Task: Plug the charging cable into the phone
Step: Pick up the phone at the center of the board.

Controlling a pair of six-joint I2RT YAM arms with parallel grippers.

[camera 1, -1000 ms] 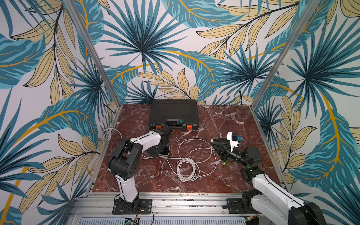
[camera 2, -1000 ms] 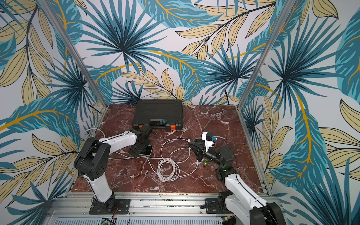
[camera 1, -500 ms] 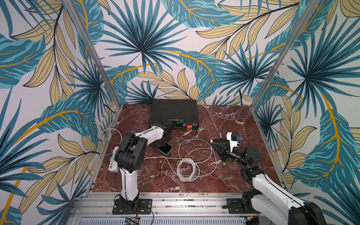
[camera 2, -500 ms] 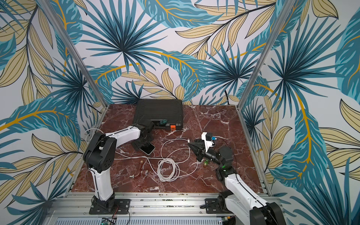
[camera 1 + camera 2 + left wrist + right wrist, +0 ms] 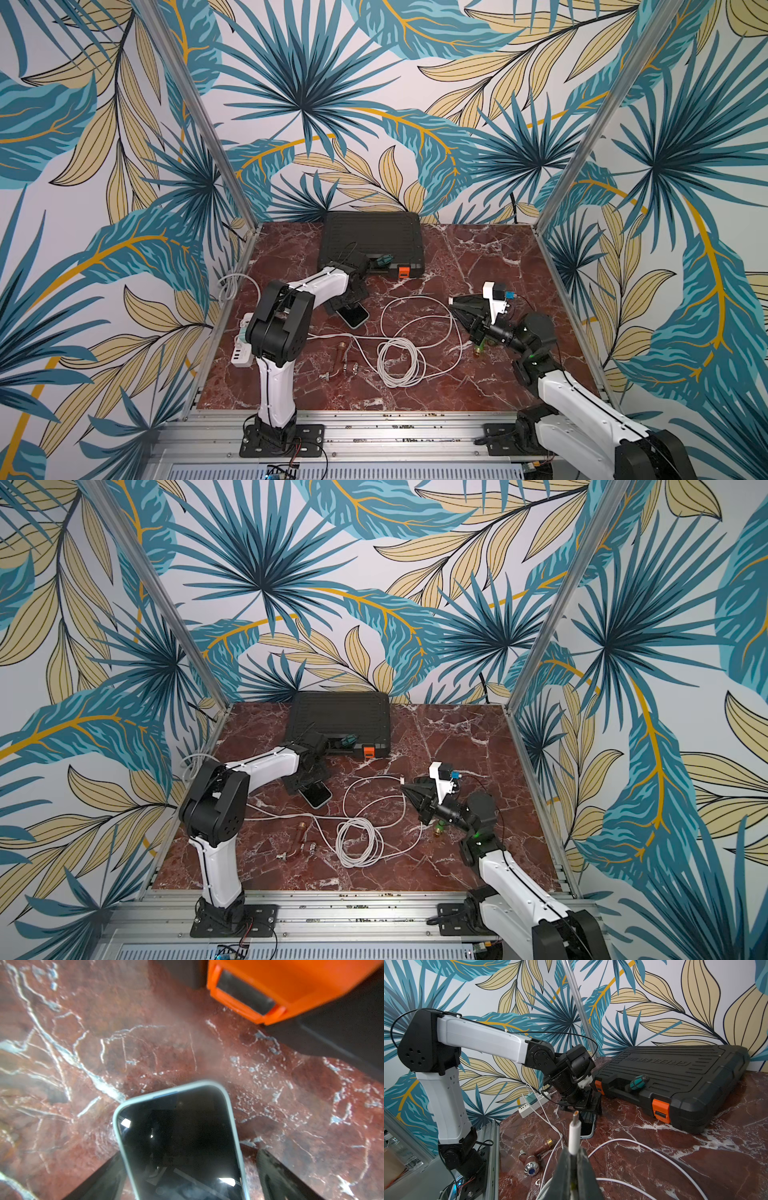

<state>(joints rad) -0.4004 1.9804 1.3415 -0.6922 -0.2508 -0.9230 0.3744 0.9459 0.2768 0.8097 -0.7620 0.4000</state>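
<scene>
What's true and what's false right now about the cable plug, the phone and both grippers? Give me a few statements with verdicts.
1. The phone lies screen up on the table. True.
2. The right gripper is shut on the cable plug. True.
3. The cable plug is seated in the phone. False: it is held in the air, apart from the phone.
4. The left gripper is clamped on the phone. False: its jaws stand open on either side of the phone.
5. The black tool case is closed. True.
</scene>
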